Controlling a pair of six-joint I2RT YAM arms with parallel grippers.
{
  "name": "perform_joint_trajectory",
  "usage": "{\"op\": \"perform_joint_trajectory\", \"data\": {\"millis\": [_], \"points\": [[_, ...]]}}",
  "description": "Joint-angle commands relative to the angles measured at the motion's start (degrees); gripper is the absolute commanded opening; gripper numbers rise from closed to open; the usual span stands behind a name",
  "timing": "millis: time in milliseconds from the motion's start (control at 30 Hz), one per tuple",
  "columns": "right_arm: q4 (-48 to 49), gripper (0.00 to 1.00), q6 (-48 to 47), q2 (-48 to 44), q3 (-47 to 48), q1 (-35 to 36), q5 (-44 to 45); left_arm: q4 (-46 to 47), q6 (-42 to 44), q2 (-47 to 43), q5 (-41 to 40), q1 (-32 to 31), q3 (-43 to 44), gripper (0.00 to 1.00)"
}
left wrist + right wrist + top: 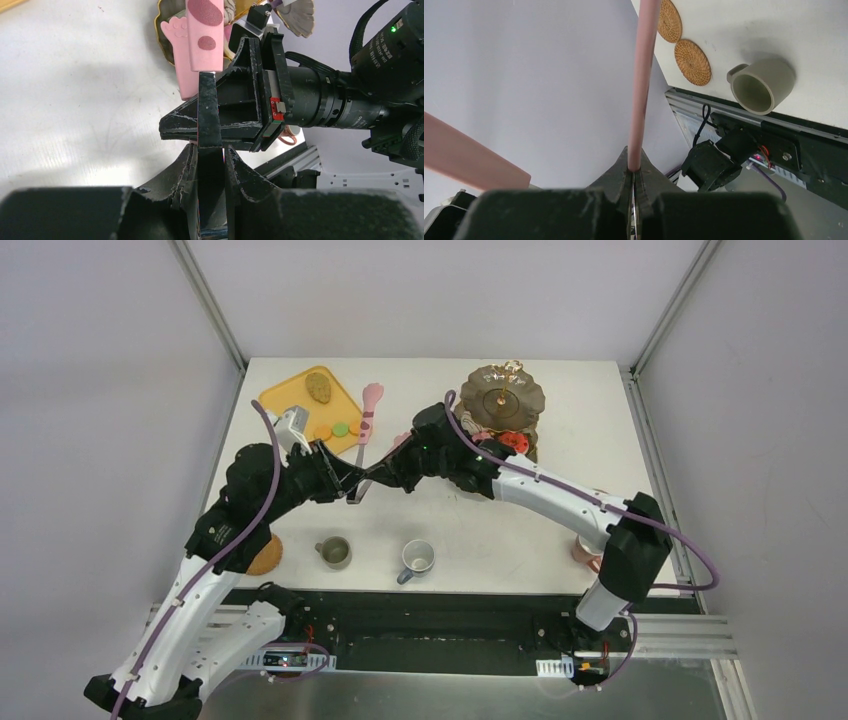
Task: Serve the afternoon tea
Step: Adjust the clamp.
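Above mid-table, the left gripper (211,150) pinches the tongs (204,45) by what looks like their metal end. The right gripper (634,172) is pressed together on one pink arm. At far right stands the tiered stand (480,405); the olive mug (334,552) sits near the front.

This is a robot lab test cell. The white desk (480,530) is boxed in behind and on both sides by plain pale panels (420,290) set in aluminium posts (210,302). An aluminium rail (680,638) runs along the desk's near edge. It carries the bolted-down left arm (200,590) and right arm (560,502), purple cables (276,465) and small bare electronics boards (285,658).
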Motion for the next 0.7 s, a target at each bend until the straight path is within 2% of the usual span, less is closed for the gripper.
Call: {"op": "perform_joint_trajectory", "data": {"millis": [0,167,200,333,433,500,600,667], "points": [[-9.14,0.00,3.35,2.92,-3.03,-4.72,3.54,4.02,3.62,-3.98,-6.72,0.62,3.44,0.00],[-16.83,0.00,-10.30,8.45,11.69,-3.07,9.84,1.21,3.50,-0.34,-3.03,0.62,5.39,0.00],[-19.20,0.00,-12.50,9.46,15.12,-2.68,10.70,-0.93,3.46,0.22,-2.96,0.62,5.95,0.04],[-21.96,0.00,-15.35,11.30,21.44,-2.19,13.39,-8.45,6.41,1.19,-3.62,0.62,8.25,0.40],[-24.00,0.00,-16.42,12.97,24.38,-2.13,13.03,-14.11,9.25,2.27,-4.88,0.62,11.32,0.58],[-18.42,0.00,-19.36,12.34,22.11,-2.13,9.41,-17.45,9.98,3.76,-4.53,0.62,13.55,0.74],[-10.67,0.00,-24.78,10.75,18.70,-2.32,5.90,-21.03,5.22,6.13,-2.69,0.62,16.93,0.82],[-4.97,0.00,-29.21,9.45,16.76,-3.06,1.43,-20.48,0.16,7.24,2.52,0.62,17.40,0.85]]}}
